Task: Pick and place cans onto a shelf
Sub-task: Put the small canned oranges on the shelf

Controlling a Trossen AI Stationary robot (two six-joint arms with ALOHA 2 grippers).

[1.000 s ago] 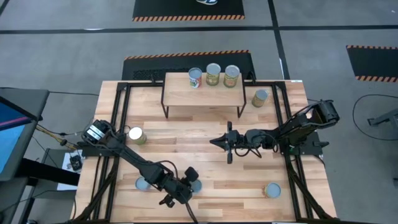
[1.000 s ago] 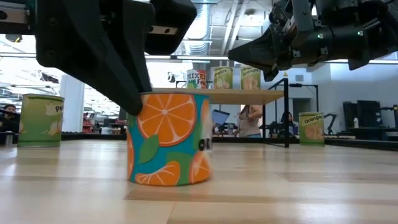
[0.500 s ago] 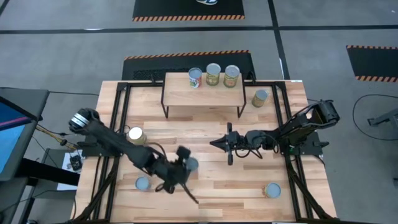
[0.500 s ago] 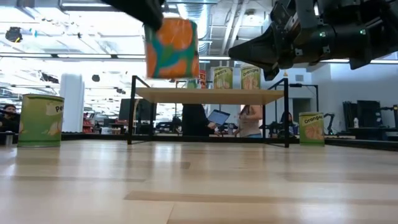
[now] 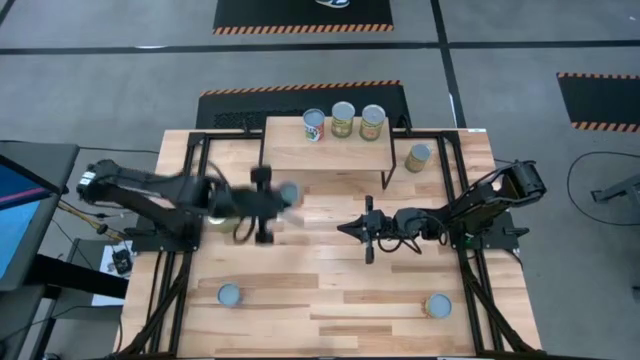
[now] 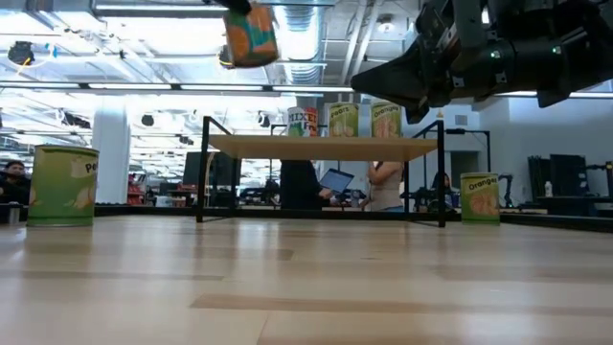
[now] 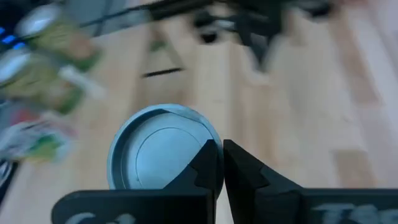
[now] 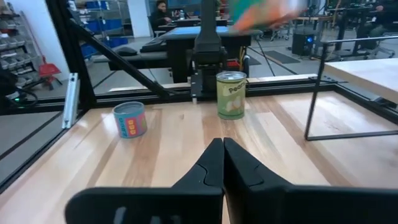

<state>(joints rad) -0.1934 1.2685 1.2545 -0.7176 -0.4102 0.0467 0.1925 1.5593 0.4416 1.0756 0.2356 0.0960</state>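
Our left gripper (image 5: 272,193) has swung its orange-printed cylindrical can (image 6: 248,36) up toward the wood-topped shelf (image 5: 327,148), fingers clamped; our right gripper (image 5: 352,229) hovers, fingers together.

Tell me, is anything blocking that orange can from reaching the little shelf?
Nothing visible does. The left gripper holds the orange can high in the air; the shelf has bare wood left of its three cans.

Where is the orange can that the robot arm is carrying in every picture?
High view: the orange can is a blur at the left gripper, in front of the shelf.
Low view: orange can, top, above the shelf.
Left wrist view: only its blue lid.
Right wrist view: orange-green smear at the top.
Shared landmark: the shelf.
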